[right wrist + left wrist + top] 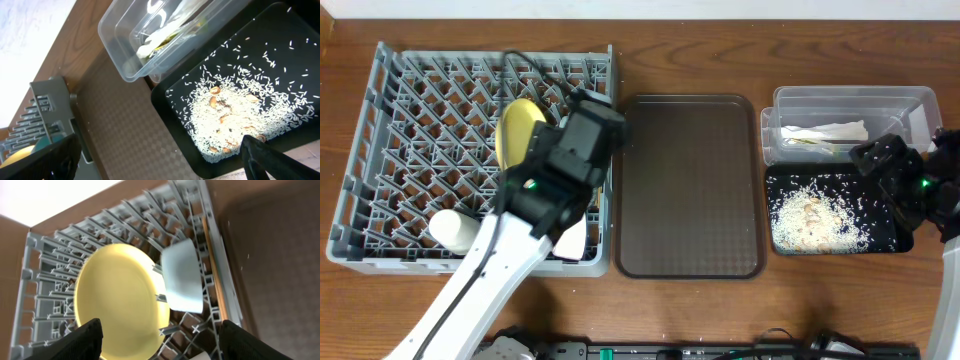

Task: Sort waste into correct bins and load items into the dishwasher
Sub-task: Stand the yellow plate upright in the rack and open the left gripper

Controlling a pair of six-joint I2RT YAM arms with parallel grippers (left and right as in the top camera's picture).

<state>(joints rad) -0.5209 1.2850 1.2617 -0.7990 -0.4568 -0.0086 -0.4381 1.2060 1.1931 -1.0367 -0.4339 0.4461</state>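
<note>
From overhead, the left arm [520,220] is covering much of the plate [517,125] and the bowl [182,275] by the rack's [410,150] right edge. The right arm [930,190] is hiding the black tray's [790,180] right end and is running off the picture.

Glossy plate [117,300]; matt plastic rack [420,140]

Bright, even light; soft shadows. Left wrist view: fingers [85,340] dark, blurred; glare on yellow plate [120,300] just beyond them; far corner overexposed white.

Rice scraps [235,117] in black tray [282,30], white tissue [157,37] in clear tub [112,32]
</note>
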